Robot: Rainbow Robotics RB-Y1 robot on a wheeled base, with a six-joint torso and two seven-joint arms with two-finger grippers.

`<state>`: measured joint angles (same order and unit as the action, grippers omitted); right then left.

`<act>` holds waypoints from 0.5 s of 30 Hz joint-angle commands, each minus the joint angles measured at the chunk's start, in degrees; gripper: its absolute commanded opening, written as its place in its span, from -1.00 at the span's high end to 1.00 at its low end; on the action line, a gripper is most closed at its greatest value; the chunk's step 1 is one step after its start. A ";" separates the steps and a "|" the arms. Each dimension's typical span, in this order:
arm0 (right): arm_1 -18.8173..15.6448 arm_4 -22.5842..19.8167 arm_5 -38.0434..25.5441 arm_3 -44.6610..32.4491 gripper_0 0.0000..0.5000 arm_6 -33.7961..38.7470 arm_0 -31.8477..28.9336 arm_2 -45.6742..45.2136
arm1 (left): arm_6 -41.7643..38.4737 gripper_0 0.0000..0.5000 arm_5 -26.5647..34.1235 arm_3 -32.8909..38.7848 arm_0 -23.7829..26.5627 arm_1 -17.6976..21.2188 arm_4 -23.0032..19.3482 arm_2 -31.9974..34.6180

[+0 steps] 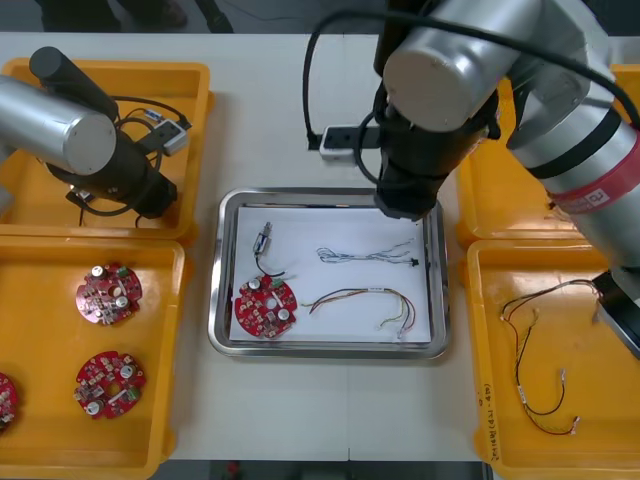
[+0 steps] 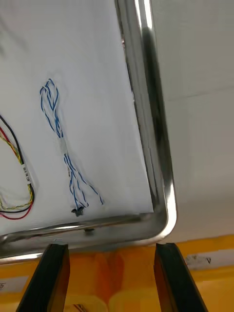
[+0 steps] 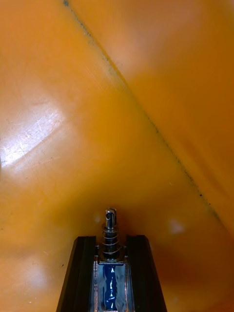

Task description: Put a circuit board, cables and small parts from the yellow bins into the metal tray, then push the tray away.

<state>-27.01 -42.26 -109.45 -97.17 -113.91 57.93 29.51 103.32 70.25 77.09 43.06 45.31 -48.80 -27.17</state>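
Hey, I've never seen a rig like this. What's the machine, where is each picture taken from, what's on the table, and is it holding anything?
It is a two-armed robot sorting parts. The front view looks down from above: its left arm reaches into a yellow bin, its right arm hangs over the metal tray. The tray holds a red circuit board, a blue and white cable, a red and yellow cable and a small metal part with a black lead. The other two pictures come from cameras on the wrists. The left gripper's fingers are shut on another small metal part, with a spring; the right gripper's fingers stand open by the tray's corner, holding nothing.
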 commanded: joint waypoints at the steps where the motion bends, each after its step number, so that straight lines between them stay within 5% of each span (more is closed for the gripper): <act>1: 1.96 -0.54 -0.55 -1.79 -1.00 2.90 4.48 -7.80 | -1.19 1.00 -0.73 0.17 -1.22 2.94 -1.12 -0.43; 6: 1.17 -1.86 -0.55 -1.79 -1.00 8.44 4.91 -14.21 | -1.10 1.00 -0.91 0.17 -1.39 3.46 -1.65 -0.43; 15: -7.27 -7.48 -0.55 -2.76 -1.00 21.62 3.42 -17.38 | -1.19 1.00 -0.91 0.17 -1.39 4.43 -2.97 0.62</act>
<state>-29.80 -48.68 -109.81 -97.19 -97.35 59.94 13.32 103.32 69.88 77.08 42.57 46.77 -50.74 -27.16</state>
